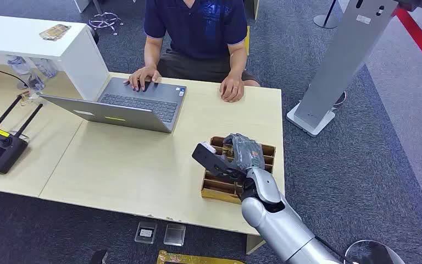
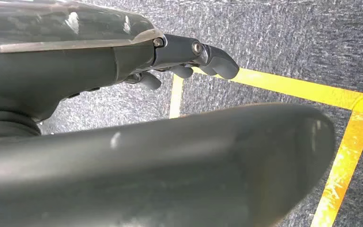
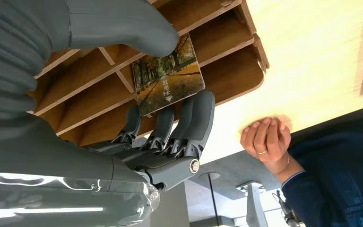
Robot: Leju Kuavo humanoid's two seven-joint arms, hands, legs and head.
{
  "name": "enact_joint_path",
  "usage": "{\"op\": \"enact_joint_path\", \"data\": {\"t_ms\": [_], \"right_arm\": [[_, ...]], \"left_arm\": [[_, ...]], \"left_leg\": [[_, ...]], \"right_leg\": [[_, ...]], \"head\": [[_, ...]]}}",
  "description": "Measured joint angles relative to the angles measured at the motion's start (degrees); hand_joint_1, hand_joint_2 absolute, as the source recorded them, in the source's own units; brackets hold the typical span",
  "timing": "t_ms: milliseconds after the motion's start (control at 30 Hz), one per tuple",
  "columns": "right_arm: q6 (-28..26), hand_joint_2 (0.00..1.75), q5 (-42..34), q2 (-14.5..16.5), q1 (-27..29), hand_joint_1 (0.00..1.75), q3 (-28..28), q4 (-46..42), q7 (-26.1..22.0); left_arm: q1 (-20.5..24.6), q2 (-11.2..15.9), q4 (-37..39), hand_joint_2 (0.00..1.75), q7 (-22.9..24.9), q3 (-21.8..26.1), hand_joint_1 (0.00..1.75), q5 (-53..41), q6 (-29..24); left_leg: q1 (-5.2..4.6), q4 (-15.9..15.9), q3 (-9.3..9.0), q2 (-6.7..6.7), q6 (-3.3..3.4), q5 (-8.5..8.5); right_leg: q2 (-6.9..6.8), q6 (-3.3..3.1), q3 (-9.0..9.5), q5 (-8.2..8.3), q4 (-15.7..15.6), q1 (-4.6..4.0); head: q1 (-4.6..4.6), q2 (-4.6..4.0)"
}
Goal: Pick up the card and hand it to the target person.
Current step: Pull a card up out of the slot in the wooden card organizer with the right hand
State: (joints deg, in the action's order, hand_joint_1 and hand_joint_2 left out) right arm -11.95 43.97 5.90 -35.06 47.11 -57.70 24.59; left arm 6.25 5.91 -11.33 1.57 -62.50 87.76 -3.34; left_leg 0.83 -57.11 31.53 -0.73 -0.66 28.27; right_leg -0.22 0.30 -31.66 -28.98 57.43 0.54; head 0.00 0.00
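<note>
My right hand (image 1: pixel 235 157) hovers over the wooden slotted card box (image 1: pixel 268 149) at the table's right side. In the right wrist view the right hand (image 3: pixel 165 127) pinches a card (image 3: pixel 169 80) printed with an autumn tree avenue between its thick thumb and dark fingers, just above the wooden box (image 3: pixel 227 42) and its dividers. The person (image 1: pixel 195 33) in a dark blue shirt sits at the far side of the table, one hand (image 1: pixel 232 88) resting on the tabletop, the other on the laptop. My left hand (image 2: pixel 189 59) hangs over grey carpet with nothing in it, fingers loosely curled.
An open grey laptop (image 1: pixel 137 104) lies in front of the person. A black controller with two antennas (image 1: pixel 0 146) sits at the table's left. A white cabinet (image 1: pixel 44 44) stands at back left, a white stand (image 1: pixel 335 71) on the right. Two small cases (image 1: pixel 162 234) lie on the floor.
</note>
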Motion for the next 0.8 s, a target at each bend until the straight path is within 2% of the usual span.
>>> {"op": "enact_joint_path", "data": {"t_ms": [800], "right_arm": [[0.76,1.75,1.96,-2.59,3.6,0.86,-2.28,-5.24,3.08]], "left_arm": [[0.19,0.41,0.07,0.0,0.31,-1.78,0.0,-1.11,0.91]], "left_leg": [[0.0,0.05,-0.05,-0.05,0.01,-0.02]], "right_leg": [[-0.07,-0.01,0.06,-0.01,-0.05,0.0]], "head": [[0.0,0.0]]}}
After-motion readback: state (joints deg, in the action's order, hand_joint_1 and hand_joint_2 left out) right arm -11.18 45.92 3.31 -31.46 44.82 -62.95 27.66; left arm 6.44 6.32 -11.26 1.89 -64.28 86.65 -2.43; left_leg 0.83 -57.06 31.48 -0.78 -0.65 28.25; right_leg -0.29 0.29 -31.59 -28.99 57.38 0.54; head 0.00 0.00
